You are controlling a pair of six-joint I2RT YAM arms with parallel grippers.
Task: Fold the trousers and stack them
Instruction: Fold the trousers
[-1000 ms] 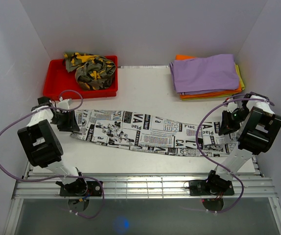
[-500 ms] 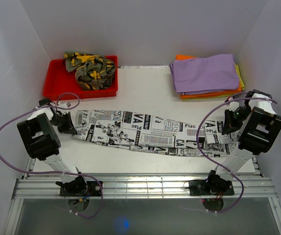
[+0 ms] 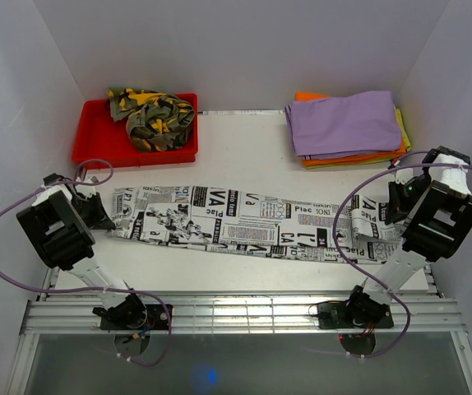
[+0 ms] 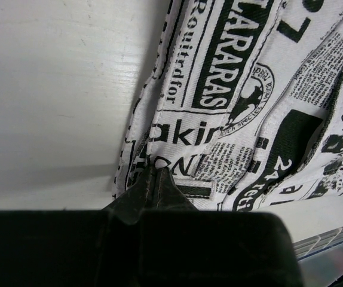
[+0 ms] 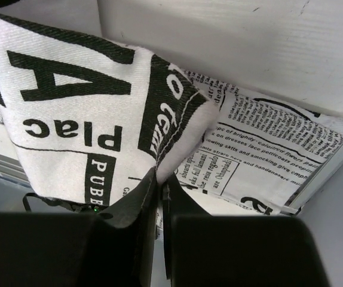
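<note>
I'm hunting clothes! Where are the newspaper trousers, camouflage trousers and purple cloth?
newspaper trousers (image 3: 244, 224), top view, middle of the spread length.
camouflage trousers (image 3: 154, 119), top view, crumpled middle.
purple cloth (image 3: 347, 123), top view, flat top.

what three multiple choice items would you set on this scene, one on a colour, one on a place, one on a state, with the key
1. The top layer of the folded stack is:
A purple
B red
C black

2. The camouflage trousers lie:
A on the folded stack
B in the red tray
C nowhere in view

3. The left gripper is:
A wide open
B shut on the newspaper-print trousers
C shut on nothing

Key:
1 A, a purple cloth covers the pile at the far right.
2 B, the bundle sits inside the tray's rim at the far left.
3 B, the left wrist view shows the fingertips pinched together on the printed cloth's edge.
</note>
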